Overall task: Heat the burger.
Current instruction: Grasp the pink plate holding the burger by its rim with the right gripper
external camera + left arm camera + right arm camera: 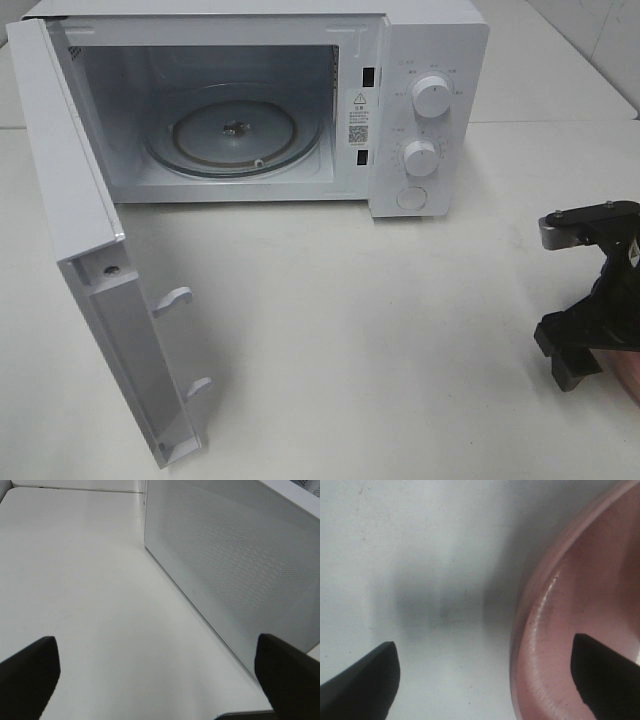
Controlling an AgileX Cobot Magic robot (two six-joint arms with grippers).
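While the microwave [250, 100] stood door-open on the bench [380, 330], its glass turntable [235, 133] bare, we judged heating not begun. Our right fingers [357, 680], spread wide, straddled the pink plate's [580, 605] rim; left fingers [30, 672] were open, empty. The burger was out of view.

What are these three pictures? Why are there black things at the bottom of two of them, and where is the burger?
A robot with two arms took these. One camera looks down from high up: you see a white table and a microwave with its door swung open and a glass turntable inside. The other two cameras ride on the arms' wrists. The black things are fingers of each end effector. The left end effector is open beside the microwave door, holding nothing. The right end effector is open too, straddling the rim of a pink plate. No picture shows the burger.
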